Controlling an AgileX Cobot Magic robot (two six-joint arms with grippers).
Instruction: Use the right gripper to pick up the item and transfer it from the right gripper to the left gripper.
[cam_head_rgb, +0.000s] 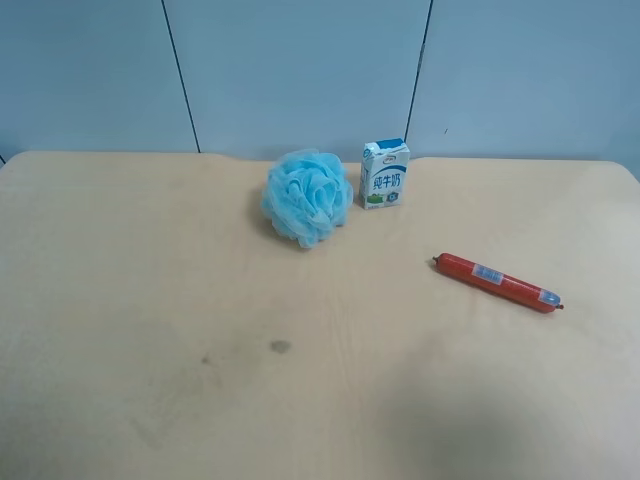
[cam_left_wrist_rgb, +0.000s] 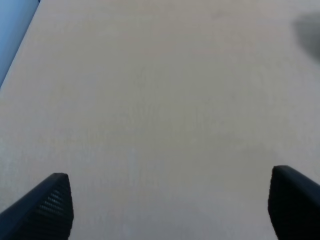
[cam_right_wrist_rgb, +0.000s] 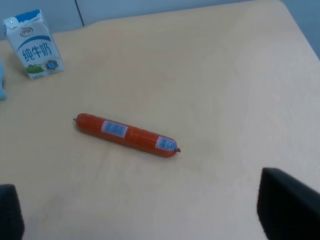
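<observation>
right end effector (cam_right_wrist_rgb: 137, 182): released, fingers spread wide, holding nothing | sausage (cam_right_wrist_rgb: 126, 134): lying flat on desk (cam_right_wrist_rgb: 240, 75) ahead of it, apart from both fingers | carton (cam_right_wrist_rgb: 34, 44): upright, farther out beyond sausage | sponge (cam_head_rgb: 308, 196): just beside carton | left end effector (cam_left_wrist_rgb: 167, 172): released, holding nothing, plain desk ahead

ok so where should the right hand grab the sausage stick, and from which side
From straight above, I'd say, closing across the narrow width of the sausage stick a little off its middle. It lies flat on the table with nothing touching its long sides, and the crimped tips look too thin to pinch. Off-centre leaves a long free end for the handover.
</observation>
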